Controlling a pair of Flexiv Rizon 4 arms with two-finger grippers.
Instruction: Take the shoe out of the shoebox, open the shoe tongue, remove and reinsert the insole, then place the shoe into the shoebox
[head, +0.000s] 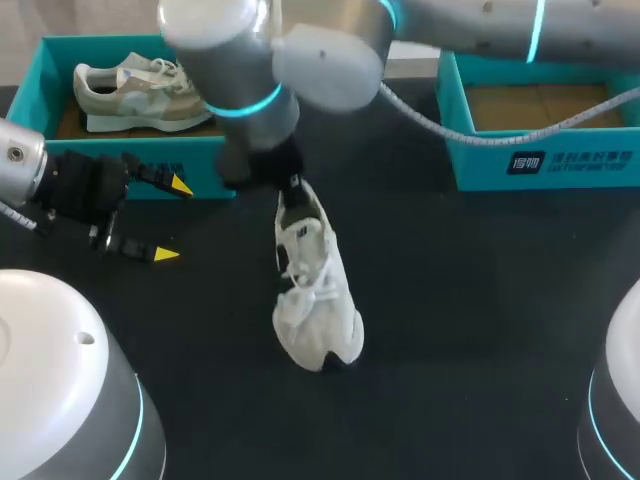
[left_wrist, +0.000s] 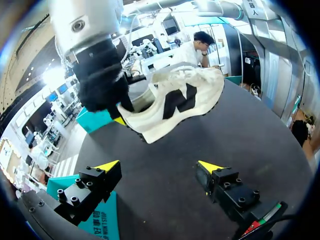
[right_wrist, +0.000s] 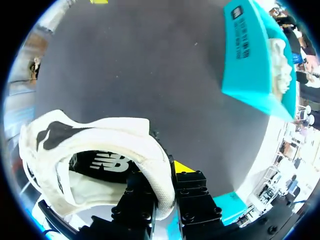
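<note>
White shoe (head: 315, 290) heel collar pinched between your right fingers (right_wrist: 192, 195); left fingers (left_wrist: 106, 166) spread apart, empty, shoe ahead.

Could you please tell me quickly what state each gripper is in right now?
Left gripper: open, holding nothing.
Right gripper: shut on the white shoe, at its heel collar.

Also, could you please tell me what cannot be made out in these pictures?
Head view: the right pincer is hidden under its own wrist, so its grip on the white shoe does not show there.
Left wrist view: the right wrist covers the shoe's heel.
Right wrist view: the shoe's toe end inside is hidden by its upper.
</note>
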